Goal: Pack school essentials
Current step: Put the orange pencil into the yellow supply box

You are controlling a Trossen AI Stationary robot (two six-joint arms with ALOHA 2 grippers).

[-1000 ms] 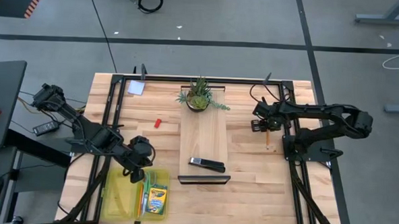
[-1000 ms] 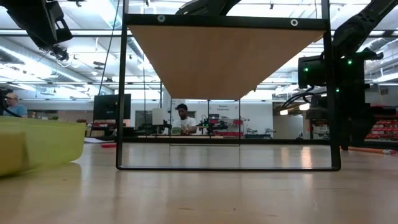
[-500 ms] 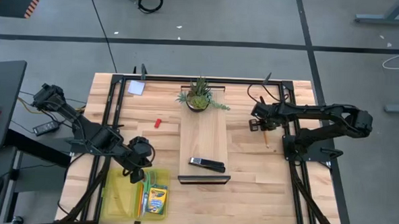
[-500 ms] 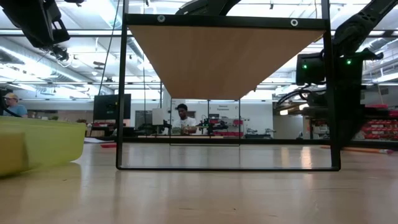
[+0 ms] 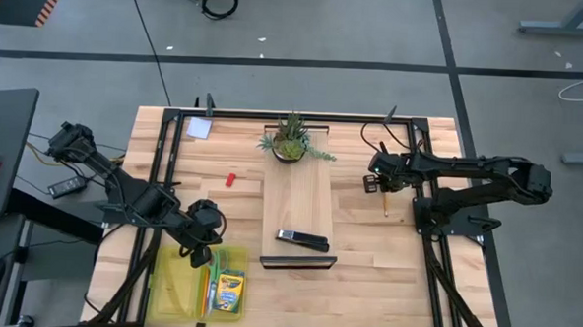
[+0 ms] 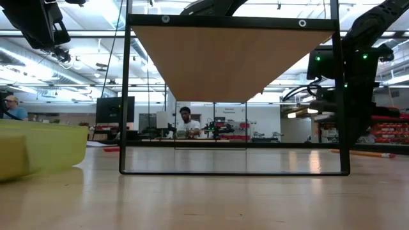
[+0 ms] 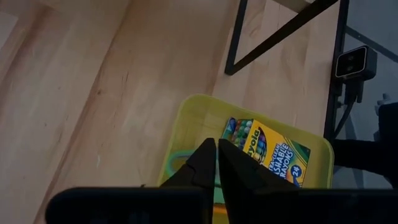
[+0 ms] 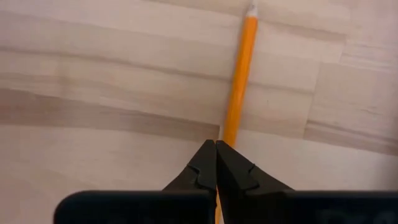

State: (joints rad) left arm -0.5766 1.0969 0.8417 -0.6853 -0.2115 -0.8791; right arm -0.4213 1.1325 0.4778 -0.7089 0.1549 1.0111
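My right gripper (image 5: 374, 182) (image 8: 216, 144) is shut and empty just above a thin orange pencil (image 8: 239, 68) that lies on the table right of the wooden board (image 5: 298, 198); the low view shows the pencil (image 6: 361, 153) on the tabletop. My left gripper (image 5: 206, 244) (image 7: 216, 144) hangs shut and empty over the yellow tray (image 5: 173, 277). In the tray lie the crayon box (image 7: 267, 149) and something green (image 7: 180, 158). A red eraser (image 5: 230, 180) and a pale note pad (image 5: 199, 128) rest on the table's far left part. My right gripper comes from above, pointing steeply down, and its closed fingers hold nothing. The pencil runs on beneath the fingers, and the fingers hide part of it. The pencil lies loose on the table.
A potted plant (image 5: 291, 139) stands at the board's far end and a black bar-shaped object (image 5: 301, 241) lies on its near part. A black frame (image 6: 233, 171) stands across the near middle. Metal rails run along the table's edges.
The pencil has slid a little toward the table's left.
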